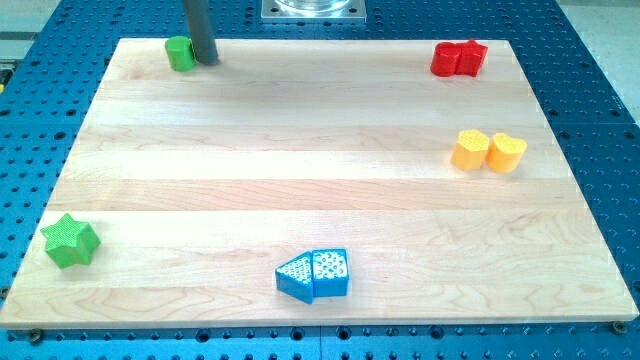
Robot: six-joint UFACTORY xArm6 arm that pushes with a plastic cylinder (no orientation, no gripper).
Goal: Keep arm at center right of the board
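My tip (206, 59) rests on the wooden board (320, 180) at the view's top left, touching the right side of a small green block (181, 53). A red block (459, 59) sits at the top right. A yellow heart-shaped block (488, 151) lies at the centre right, far from the tip. A green star block (70, 241) sits at the bottom left. A blue block (314, 275) in two touching pieces lies at the bottom centre.
The board lies on a blue perforated table (600, 90). A metal base plate (313, 9) stands just beyond the board's top edge.
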